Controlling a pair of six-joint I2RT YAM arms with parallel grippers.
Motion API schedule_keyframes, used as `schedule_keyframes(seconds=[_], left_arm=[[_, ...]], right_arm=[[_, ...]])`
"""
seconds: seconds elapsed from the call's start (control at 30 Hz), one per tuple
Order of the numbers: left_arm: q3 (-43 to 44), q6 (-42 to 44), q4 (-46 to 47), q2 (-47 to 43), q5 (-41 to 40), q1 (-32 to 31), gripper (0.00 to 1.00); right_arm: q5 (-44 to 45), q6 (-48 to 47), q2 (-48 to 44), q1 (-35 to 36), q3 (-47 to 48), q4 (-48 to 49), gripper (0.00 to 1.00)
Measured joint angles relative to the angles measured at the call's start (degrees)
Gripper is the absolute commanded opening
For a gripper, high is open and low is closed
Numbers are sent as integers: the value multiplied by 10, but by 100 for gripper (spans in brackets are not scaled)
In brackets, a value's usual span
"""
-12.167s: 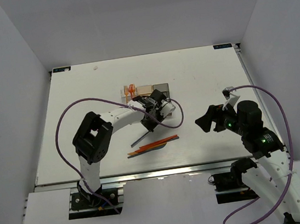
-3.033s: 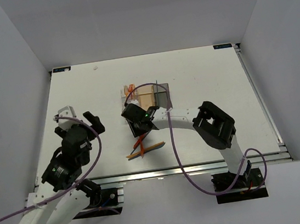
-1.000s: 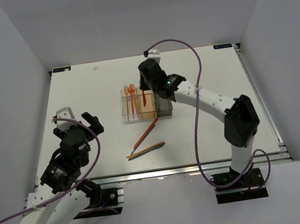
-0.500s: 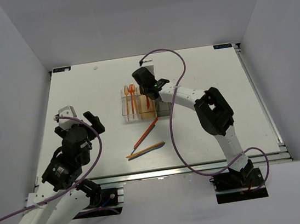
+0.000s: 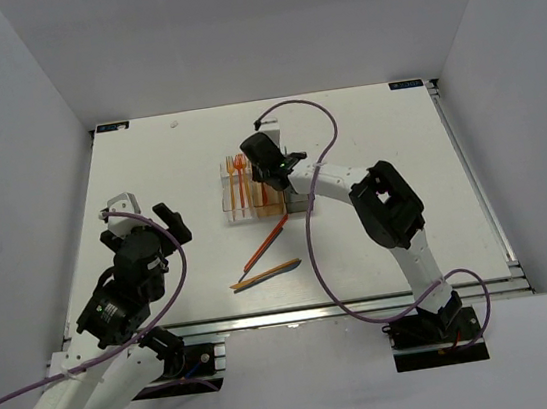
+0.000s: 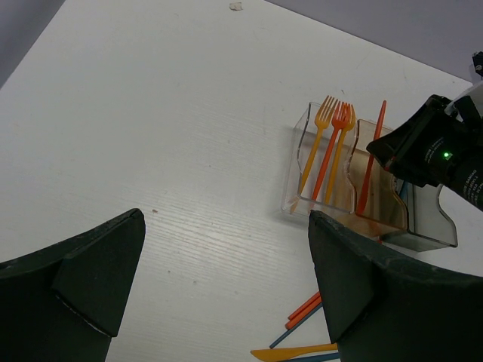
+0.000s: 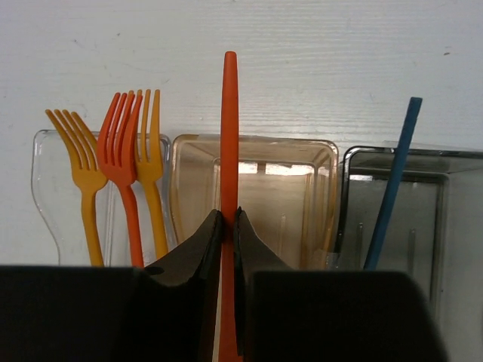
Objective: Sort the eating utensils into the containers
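— What have the right jaws got?

— They are pressed together on a thin orange plastic utensil with a pointed tip [image 7: 229, 128], pinching it partway along. It stands over the tan translucent plastic bin [image 7: 287, 204], toward that bin's left side.

— Does it touch the bin?

— I cannot tell. The jaws hide its lower end, so its kind is unclear too.

— And the left jaws?

— Spread wide with nothing between them, above the white bench [image 6: 151, 113], well to the left of the tan bin.

— Counts?

— Three bins in a row. The clear plastic bin [image 7: 53, 219], against the tan bin's left, holds three plastic forks: a yellow-orange fork [image 7: 81, 170] farthest from the tan bin, a red-orange fork [image 7: 121, 151], and a second yellow-orange fork [image 7: 151, 170] nearest it. The dark smoky plastic bin [image 7: 426, 226], on the tan bin's right, holds one thin dark blue utensil [image 7: 392, 196], leaning.

— Anything loose?

— On the bench, nearer the arms than the tan bin, lie a red-orange stick-like utensil [image 5: 266, 243] and a yellower flat one [image 5: 264, 273]. The left wrist view cuts that group off, so I cannot count it.
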Motion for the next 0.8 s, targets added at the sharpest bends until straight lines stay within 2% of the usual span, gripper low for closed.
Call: schedule_keyframes(seconds=[0.13, 0.23, 0.43, 0.5, 0.8], left_arm=[[0, 0, 0, 0, 0, 0, 98], [0, 0, 0, 0, 0, 0, 98], [0, 0, 0, -2, 0, 0, 98], [0, 0, 0, -3, 0, 0, 98], [0, 0, 0, -4, 0, 0, 98]], right_arm=[[-8, 8, 1, 5, 0, 0, 1], [-12, 15, 5, 7, 0, 0, 15], [-21, 28, 19, 10, 0, -4, 27], [-21, 32, 19, 10, 0, -9, 36], [-19, 32, 17, 11, 2, -23, 42]])
